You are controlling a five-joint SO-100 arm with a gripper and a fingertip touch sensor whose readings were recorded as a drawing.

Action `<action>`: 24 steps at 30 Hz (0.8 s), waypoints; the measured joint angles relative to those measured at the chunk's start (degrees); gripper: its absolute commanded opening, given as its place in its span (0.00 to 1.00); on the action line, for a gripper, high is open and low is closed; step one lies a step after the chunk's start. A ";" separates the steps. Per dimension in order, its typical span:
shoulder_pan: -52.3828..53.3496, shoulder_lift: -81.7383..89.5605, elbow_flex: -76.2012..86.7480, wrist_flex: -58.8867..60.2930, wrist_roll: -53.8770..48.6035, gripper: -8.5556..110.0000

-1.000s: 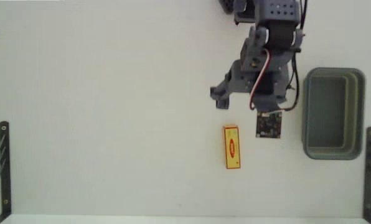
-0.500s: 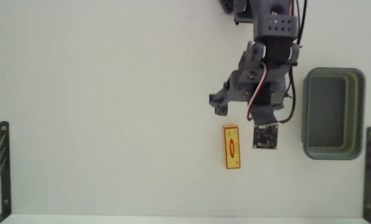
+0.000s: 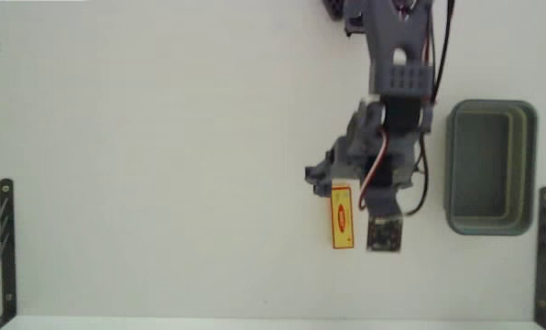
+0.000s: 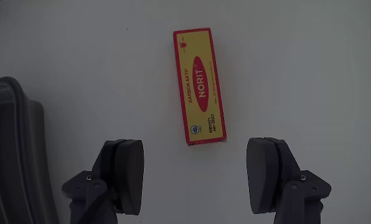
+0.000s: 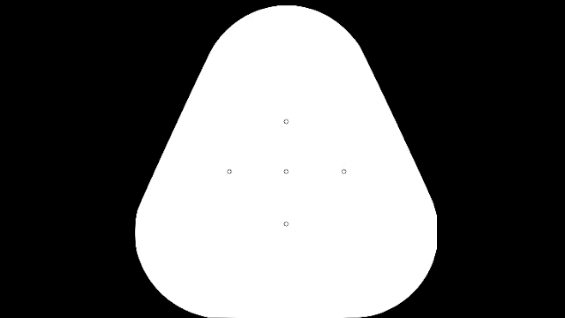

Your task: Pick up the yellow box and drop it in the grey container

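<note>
Here my gripper (image 4: 197, 171) hangs above the white table (image 4: 310, 68) with its two fingers (image 4: 124, 171) spread wide apart and nothing between them. In the wrist view the dark pads stand at the lower left and lower right of the picture, with bare table showing in the gap.

Just ahead of my fingertips, about in line with the middle of the gap, lies the yellow box (image 4: 199, 85). It rests flat on the table, its long side pointing away from me, its near short end just beyond the line of my pads and not touching either one. Its face is yellow with a red border and a red oval mark that reads NORIT.

In the fixed view my gripper (image 3: 339, 176) sits over the top end of the yellow box (image 3: 343, 217), with my arm reaching down from the upper edge of the picture.

Farther off, on the far side of my arm from the box in that view, stands the grey container (image 3: 490, 168), well apart from the box and open at the top. In the wrist view a dark rounded edge (image 4: 14, 143) at my left is probably its rim.
</note>
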 measured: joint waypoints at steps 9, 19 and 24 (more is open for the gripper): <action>0.00 -8.53 -6.06 -2.64 0.00 1.00; 0.00 -18.02 -13.97 -3.96 -0.09 1.00; 0.09 -20.13 -16.35 -4.04 -0.09 1.00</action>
